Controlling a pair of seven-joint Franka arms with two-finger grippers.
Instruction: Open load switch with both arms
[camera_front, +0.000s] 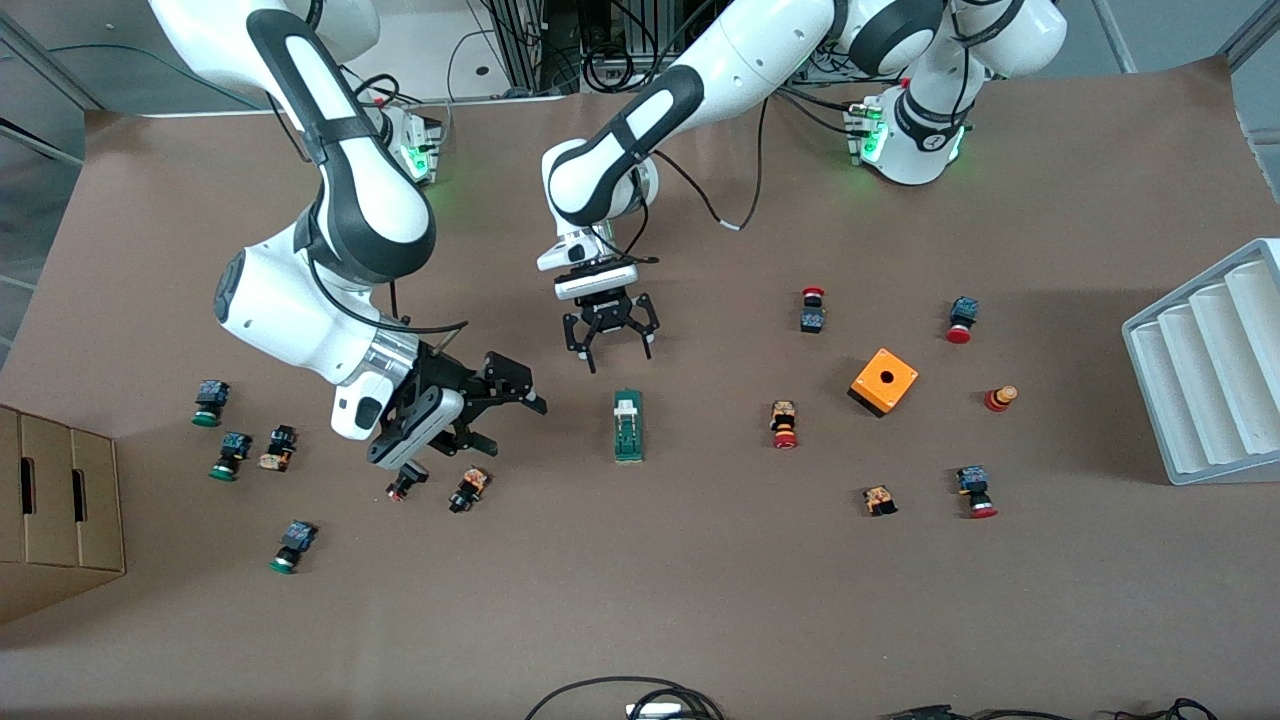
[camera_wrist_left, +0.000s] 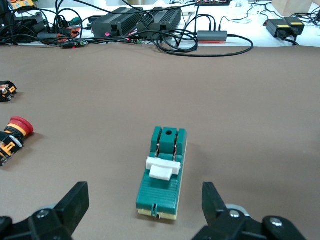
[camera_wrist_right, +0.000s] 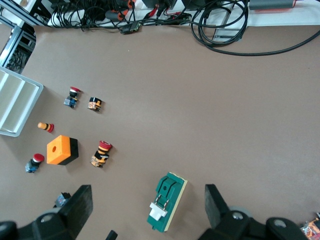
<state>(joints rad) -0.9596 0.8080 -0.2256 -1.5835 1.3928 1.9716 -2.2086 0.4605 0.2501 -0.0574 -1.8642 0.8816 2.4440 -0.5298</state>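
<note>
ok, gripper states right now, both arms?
Left gripper: fingers open, empty, above the dark-green rectangular load switch.
Right gripper: fingers open, empty, over small push buttons.

We count one load switch (camera_front: 628, 425), one orange box (camera_front: 884, 381), three green-capped push buttons (camera_front: 209, 402), five red-capped.

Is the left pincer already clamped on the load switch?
No. In the front view the left pincer hangs open above the table, apart from the load switch, which lies untouched on the table.
</note>
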